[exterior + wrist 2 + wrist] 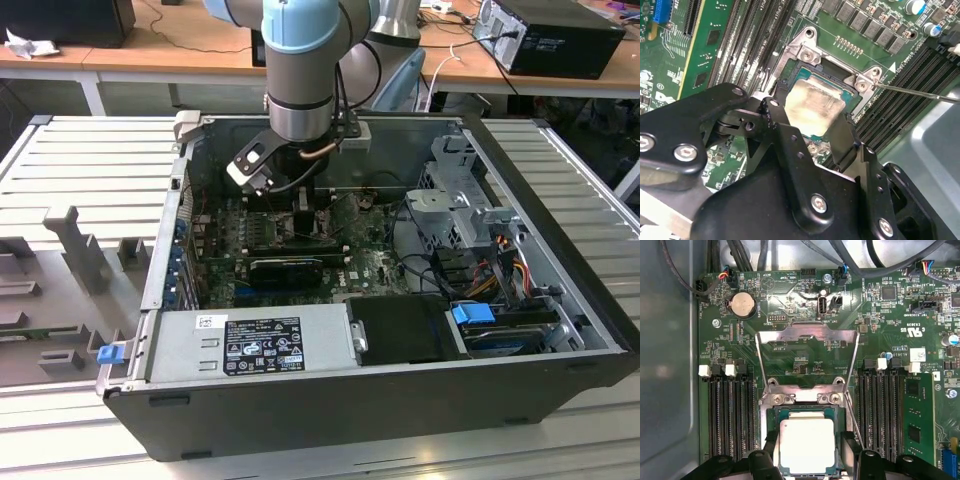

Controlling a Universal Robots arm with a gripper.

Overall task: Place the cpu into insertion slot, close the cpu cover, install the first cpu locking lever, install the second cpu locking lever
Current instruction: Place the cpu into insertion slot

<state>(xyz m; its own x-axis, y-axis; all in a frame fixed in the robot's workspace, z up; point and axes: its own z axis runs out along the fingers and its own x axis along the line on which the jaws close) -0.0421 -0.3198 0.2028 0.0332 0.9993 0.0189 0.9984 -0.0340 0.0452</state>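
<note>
My gripper (pixel 303 205) hangs low inside the case (pixel 330 400), over the board (pixel 380 268). The cpu (pixel 806 445) lies straight below it, on the gripper's midline in both wrist views. It is flat, square to the slot (pixel 768 420), and looks seated in the frame. I can't tell if I clamp the cpu or stand just clear of its edges. The cpu is square with no long axis, and has a pale silvery face, a dull sheen and a green rim. Beyond it the cover (pixel 807 333) is swung open, off the slot. A thin lever (pixel 915 93) juts free beside the slot.
</note>
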